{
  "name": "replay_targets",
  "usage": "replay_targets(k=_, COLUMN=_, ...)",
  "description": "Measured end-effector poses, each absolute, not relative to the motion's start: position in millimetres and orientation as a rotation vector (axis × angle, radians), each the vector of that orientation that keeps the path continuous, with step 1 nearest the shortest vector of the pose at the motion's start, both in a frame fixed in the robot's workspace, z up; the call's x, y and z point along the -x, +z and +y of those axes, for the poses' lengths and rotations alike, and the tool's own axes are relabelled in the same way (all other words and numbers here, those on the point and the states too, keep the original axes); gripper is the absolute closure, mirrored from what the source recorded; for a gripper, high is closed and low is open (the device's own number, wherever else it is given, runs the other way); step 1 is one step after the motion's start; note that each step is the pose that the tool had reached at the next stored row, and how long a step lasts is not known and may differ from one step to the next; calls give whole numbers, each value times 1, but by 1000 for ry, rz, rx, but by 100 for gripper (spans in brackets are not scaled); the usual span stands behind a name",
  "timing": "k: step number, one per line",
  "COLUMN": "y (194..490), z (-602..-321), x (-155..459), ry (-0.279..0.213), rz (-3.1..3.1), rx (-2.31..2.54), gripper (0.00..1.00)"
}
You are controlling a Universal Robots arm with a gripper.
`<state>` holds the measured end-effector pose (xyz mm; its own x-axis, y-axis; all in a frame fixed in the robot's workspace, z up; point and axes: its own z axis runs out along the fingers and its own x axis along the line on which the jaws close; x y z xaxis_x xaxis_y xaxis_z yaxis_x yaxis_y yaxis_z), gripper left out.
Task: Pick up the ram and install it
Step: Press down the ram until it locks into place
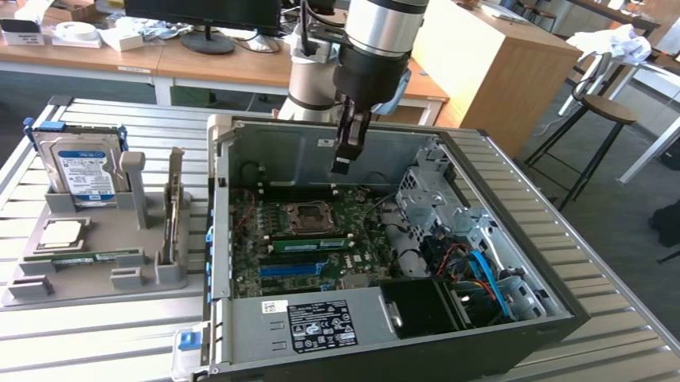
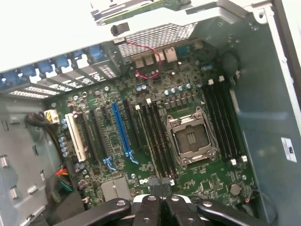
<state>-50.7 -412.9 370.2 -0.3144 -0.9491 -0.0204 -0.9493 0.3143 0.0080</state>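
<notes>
The exterior view shows the gripper shut, holding nothing, above a ram stick: probably light, stiff, breakable; best held by its long edges.

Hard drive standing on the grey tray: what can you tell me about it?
The hard drive is a silvery metal box with a blue-and-white label and blue plastic rails along its sides. It stands upright in the grey holder tray, at the exterior view's left, apart from the open computer case.
</notes>
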Motion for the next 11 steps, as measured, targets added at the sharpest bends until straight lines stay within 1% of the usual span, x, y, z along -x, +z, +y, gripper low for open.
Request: replay_targets(k=11, y=370, z=-413, x=51, ry=27, rz=2668, rx=1634, gripper=90)
